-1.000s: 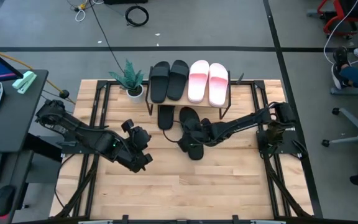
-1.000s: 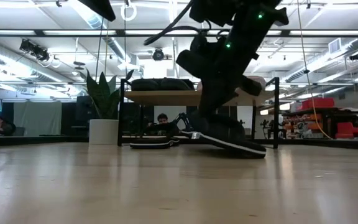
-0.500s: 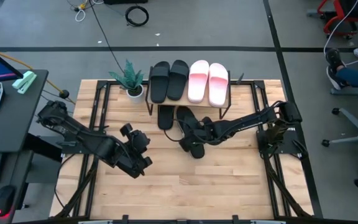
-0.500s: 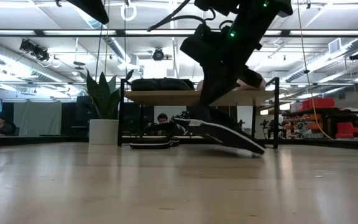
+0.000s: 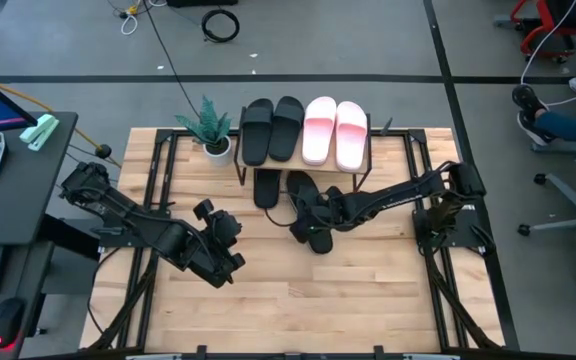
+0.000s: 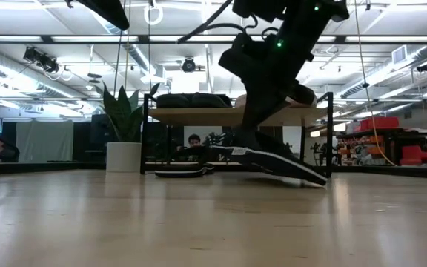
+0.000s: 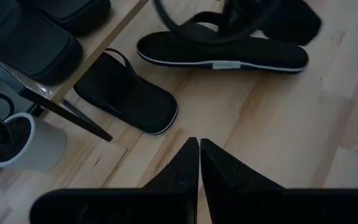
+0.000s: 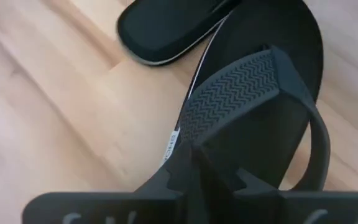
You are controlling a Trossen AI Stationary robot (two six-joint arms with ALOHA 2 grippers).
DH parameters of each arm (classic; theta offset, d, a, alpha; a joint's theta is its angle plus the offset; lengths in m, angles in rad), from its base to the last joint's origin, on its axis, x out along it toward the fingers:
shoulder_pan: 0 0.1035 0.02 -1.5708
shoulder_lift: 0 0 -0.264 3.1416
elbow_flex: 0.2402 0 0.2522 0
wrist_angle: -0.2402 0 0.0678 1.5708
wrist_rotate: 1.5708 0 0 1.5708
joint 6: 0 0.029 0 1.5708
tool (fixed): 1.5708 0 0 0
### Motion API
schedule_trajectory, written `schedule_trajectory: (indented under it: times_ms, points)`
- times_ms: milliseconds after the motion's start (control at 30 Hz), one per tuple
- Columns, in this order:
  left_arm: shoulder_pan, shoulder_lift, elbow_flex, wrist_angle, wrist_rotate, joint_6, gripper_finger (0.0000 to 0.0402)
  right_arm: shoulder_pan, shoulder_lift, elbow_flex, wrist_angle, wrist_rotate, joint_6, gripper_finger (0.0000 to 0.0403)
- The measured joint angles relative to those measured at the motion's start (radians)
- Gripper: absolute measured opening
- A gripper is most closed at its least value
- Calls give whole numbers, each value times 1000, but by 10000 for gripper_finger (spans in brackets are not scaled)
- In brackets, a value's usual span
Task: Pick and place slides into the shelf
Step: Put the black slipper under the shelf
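My right gripper (image 5: 320,214) grips a black slide (image 6: 269,162) by its strap, the shoe tilted, one end near the wood, just in front of the shelf (image 5: 305,160). Four slides, two black and two pink (image 5: 336,133), already sit on the shelf's top board; another black slide (image 5: 267,187) lies under it. The placing step is under way, I judge: next, swing the held slide under the shelf beside that one. My left gripper (image 7: 198,163), fingers together and empty, waits well in front of the shelf.
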Motion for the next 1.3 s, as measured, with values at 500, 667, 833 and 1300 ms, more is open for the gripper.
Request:
schedule_trajectory:
  times_ms: [500, 667, 833, 1300]
  points:
    - [-1, 0, 0, 0, 0, 0, 17, -104, 0, 0, 11, -45, -70, 29]
    - [-1, 0, 0, 0, 0, 15, 23, -136, 0, 0, 11, -48, -77, 33]
    - [-1, -1, 0, 0, 0, 21, 12, -136, 0, 0, 11, -62, -99, 61]
    - [-25, -1, 0, 0, 0, 27, 21, -15, 0, 0, -24, -139, -93, 118]
